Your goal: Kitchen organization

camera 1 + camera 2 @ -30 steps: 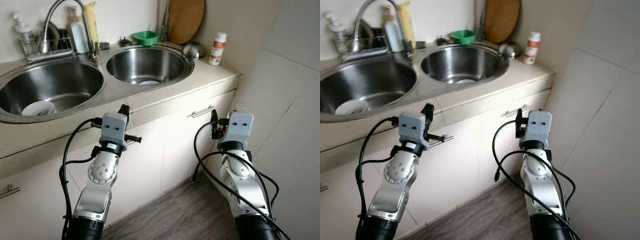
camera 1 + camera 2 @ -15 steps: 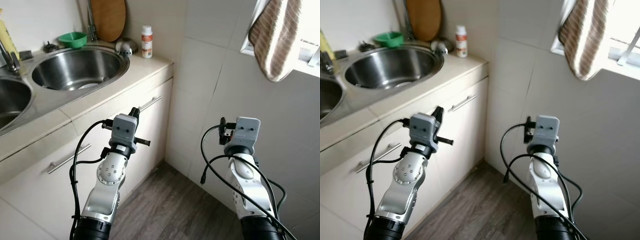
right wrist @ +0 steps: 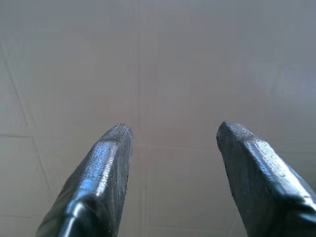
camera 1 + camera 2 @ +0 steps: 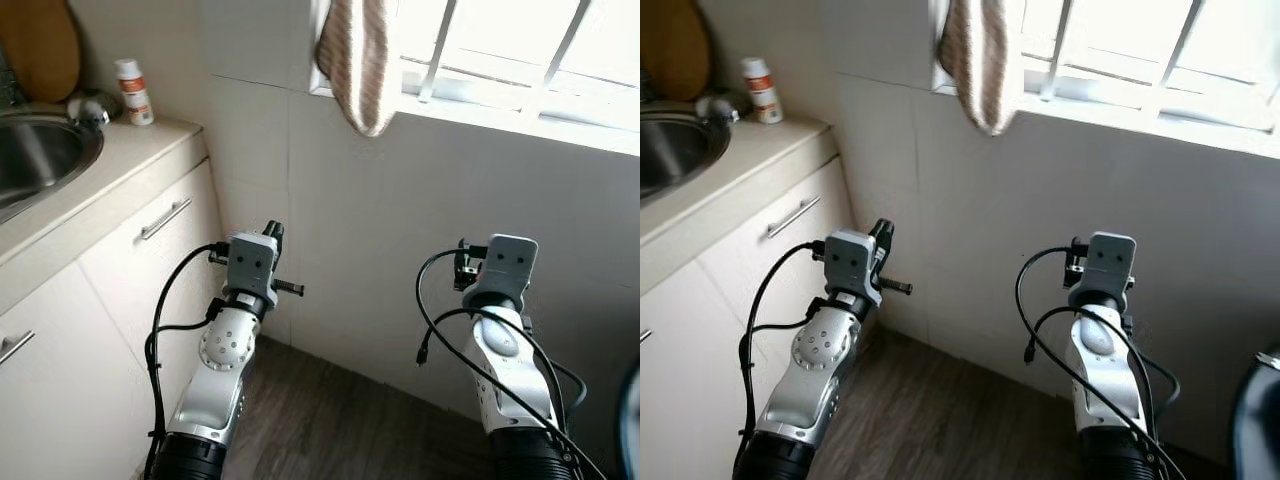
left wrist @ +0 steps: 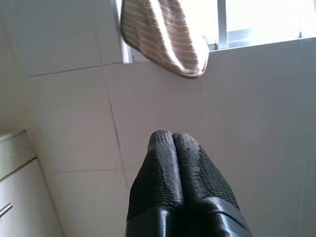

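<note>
The left end effector (image 5: 173, 140) has its two black fingers pressed tight together, with nothing between them, pointing at the pale tiled wall (image 4: 330, 200). The right end effector (image 3: 173, 133) stands wide, its fingers well apart and gripping nothing, also aimed at bare wall tile. Both silver arms are raised in front of the robot, the left arm (image 4: 225, 350) at about 7 o'clock in the head view and the right arm (image 4: 500, 350) at about 5 o'clock, each trailing black cables.

A brown striped towel (image 4: 355, 60) hangs from the window ledge at 12 o'clock, above and beyond the left end effector and well apart from it. The barred window (image 4: 500, 50) runs off toward 2 o'clock.

Over at 10 o'clock sits the kitchen counter (image 4: 110, 165) with white cabinet doors (image 4: 150, 260) beneath. The steel sink (image 4: 40, 155) is set into it, and a small white bottle with an orange label (image 4: 132, 92) stands near its far corner. Wood-look flooring (image 4: 340, 420) lies below.
</note>
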Motion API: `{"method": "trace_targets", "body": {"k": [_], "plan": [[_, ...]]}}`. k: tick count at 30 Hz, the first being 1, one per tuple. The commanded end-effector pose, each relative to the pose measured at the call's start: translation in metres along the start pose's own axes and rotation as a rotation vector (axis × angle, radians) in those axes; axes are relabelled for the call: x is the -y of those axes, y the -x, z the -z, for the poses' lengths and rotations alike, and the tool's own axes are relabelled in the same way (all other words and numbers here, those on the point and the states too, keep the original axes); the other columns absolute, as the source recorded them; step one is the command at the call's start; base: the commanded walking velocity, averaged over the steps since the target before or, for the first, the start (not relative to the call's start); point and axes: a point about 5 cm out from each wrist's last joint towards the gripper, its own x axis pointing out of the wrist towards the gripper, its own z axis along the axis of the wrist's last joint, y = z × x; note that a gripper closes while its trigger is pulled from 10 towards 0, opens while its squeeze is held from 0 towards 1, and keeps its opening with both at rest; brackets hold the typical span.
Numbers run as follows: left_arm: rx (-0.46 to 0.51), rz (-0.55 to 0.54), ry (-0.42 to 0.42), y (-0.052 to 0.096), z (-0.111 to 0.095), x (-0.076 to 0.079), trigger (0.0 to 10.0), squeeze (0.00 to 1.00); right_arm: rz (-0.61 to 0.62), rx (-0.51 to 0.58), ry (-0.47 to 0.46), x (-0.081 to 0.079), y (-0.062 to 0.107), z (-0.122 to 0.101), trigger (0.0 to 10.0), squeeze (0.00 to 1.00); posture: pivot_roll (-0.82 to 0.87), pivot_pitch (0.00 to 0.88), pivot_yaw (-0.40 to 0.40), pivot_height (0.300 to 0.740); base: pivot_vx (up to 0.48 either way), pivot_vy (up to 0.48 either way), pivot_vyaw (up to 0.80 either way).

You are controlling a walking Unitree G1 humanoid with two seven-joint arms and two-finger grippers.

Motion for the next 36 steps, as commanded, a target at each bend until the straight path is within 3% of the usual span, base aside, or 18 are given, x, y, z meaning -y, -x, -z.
{"method": "trace_targets", "body": {"k": [1, 9, 22, 36], "plan": [[-0.003, 0.012, 0.002, 0.0, 0.0, 0.001, 10.0, 0.0, -0.012, -0.007, -0.006, -0.004, 0.0, -0.001, 10.0, 0.0, 0.1, 0.0, 0.013, 0.74, 0.0, 0.476, -0.8], [-0.002, 0.011, 0.003, 0.0, -0.001, 0.001, 10.0, 0.0, -0.008, -0.012, -0.003, -0.003, 0.0, 0.0, 10.0, 0.0, 0.1, 0.0, 0.014, 0.74, 0.0, 0.474, -0.8], [0.013, 0.023, -0.008, 0.001, -0.001, 0.002, 10.0, 0.0, 0.017, -0.044, 0.014, 0.001, 0.0, 0.007, 10.0, 0.0, 0.1, 0.0, 0.016, 0.74, 0.0, 0.0, -0.8], [-0.014, 0.044, -0.01, 0.002, 0.004, 0.006, 10.0, 0.0, 0.053, -0.124, 0.094, 0.007, -0.001, 0.022, 10.0, 0.0, 0.1, 0.0, 0.013, 0.74, 0.0, 0.0, -0.8]]}}
